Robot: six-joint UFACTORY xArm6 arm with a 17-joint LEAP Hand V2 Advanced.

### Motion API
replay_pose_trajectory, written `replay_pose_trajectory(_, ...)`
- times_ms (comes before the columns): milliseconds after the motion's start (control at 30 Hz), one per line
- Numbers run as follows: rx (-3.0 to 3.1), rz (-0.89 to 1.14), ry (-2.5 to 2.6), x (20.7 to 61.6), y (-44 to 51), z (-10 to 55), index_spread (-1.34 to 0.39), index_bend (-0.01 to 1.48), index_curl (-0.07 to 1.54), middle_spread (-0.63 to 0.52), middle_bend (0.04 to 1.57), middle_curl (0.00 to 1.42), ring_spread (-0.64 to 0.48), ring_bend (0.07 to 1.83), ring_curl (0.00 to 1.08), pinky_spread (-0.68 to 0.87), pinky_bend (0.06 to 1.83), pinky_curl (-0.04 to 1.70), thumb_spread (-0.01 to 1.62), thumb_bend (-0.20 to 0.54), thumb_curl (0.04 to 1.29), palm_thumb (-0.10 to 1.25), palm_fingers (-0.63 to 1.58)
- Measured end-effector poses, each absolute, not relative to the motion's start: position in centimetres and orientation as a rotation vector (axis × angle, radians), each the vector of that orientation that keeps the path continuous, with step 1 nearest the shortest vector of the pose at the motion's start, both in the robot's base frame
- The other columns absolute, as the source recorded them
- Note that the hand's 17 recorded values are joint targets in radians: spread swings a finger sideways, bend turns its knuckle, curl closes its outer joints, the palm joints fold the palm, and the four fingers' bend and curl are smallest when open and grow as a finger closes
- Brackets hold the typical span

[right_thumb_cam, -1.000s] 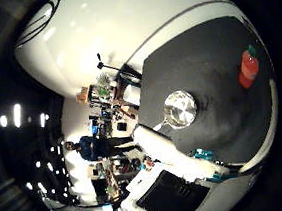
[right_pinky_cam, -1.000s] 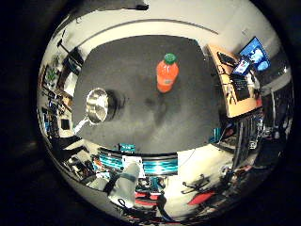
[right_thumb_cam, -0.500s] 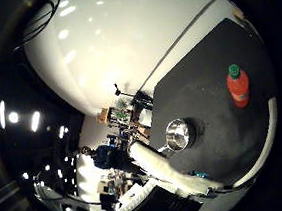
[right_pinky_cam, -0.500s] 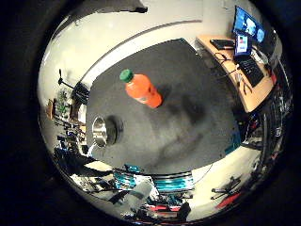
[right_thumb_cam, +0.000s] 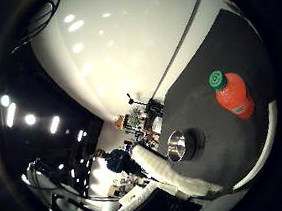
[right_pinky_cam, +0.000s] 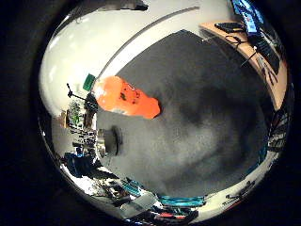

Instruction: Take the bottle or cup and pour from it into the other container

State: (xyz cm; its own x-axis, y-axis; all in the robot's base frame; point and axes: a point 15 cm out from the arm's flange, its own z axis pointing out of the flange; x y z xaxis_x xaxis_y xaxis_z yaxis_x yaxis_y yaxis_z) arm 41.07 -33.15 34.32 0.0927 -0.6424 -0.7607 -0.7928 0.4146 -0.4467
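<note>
Orange bottle (right_pinky_cam: 126, 99) with green cap (right_thumb_cam: 217, 79): standing upright on the dark table (right_pinky_cam: 202, 122), well apart from the steel cup (right_thumb_cam: 177, 145) sitting on the same surface. Hand: the state of the fingers cannot be told, but the bottle is near the hand.

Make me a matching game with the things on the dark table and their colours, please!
Things:
1. plastic bottle body
2. bottle cap
3. round metal cup
4. table top

Colours:
a. dark grey
b. shiny silver
c. orange
d. green

Pairs: 1-c, 2-d, 3-b, 4-a
</note>
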Motion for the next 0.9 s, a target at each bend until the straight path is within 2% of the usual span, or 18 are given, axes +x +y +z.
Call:
replay_pose_trajectory(400,-1.239,0.266,1.604,41.8,-35.0,28.1,-0.18,0.16,0.29,0.08,0.33,0.35,0.13,0.5,0.21,0.38,0.71,0.0,1.0,-0.027,0.3,0.4,0.16)
replay_pose_trajectory(900,-1.26,0.33,1.538,44.8,-32.1,25.8,-0.17,0.16,0.29,0.07,0.32,0.35,0.13,0.49,0.21,0.38,0.66,0.0,1.01,-0.025,0.3,0.44,0.2)
